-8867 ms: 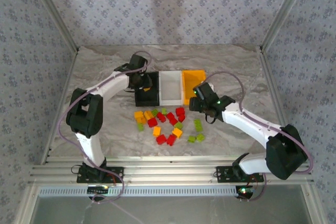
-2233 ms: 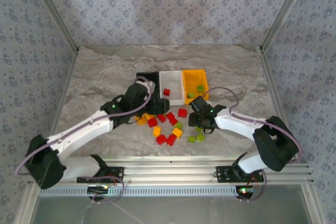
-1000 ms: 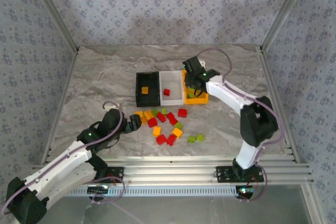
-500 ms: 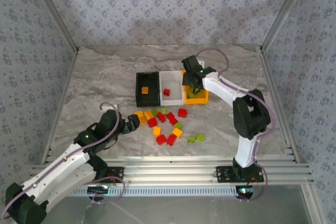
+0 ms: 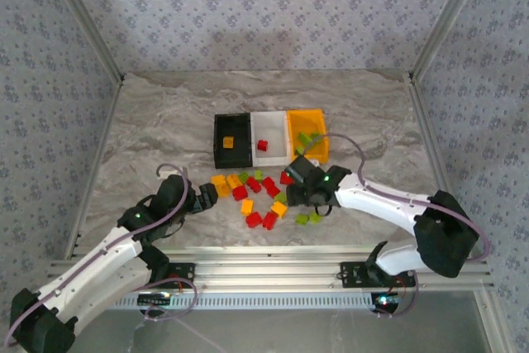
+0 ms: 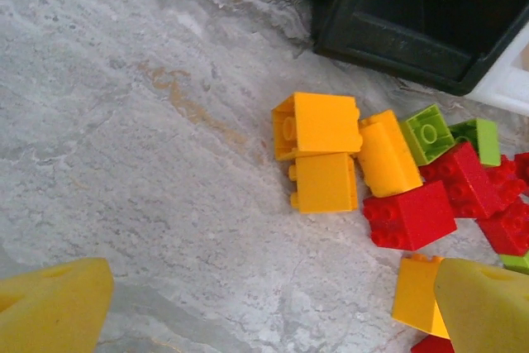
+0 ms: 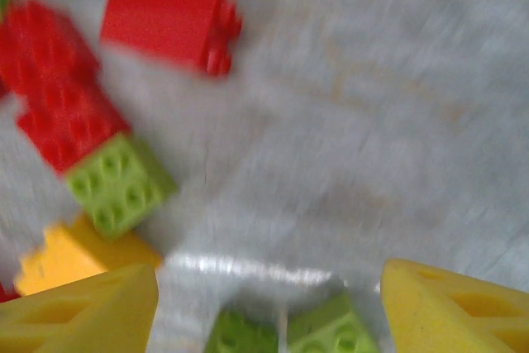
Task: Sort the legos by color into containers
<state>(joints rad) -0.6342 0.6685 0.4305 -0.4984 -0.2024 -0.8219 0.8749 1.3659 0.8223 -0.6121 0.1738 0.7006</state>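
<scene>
The legos [image 5: 252,194] lie scattered in front of three bins: black [image 5: 217,140], white [image 5: 271,126] and orange-yellow [image 5: 307,116]. An orange brick [image 5: 228,143] lies in the black bin, a red one [image 5: 262,145] in the white bin, and green ones [image 5: 304,140] in the orange-yellow bin. My left gripper [image 5: 207,193] [image 6: 269,312] is open just left of the pile, short of three orange bricks [image 6: 325,182]. My right gripper [image 5: 312,204] [image 7: 269,312] is open and low over two green bricks [image 7: 285,332] [image 5: 307,218], which lie between its fingers.
A red brick [image 6: 409,215] and green bricks [image 6: 427,132] crowd close to the orange ones. The black bin's near wall [image 6: 397,47] stands just beyond them. Bare marble lies left of the pile [image 6: 124,163]. The right wrist view is motion-blurred.
My right arm has swung from over the orange-yellow bin down to the two green bricks at the pile's right. My left gripper has come back from over the black bin to the left of the pile.
</scene>
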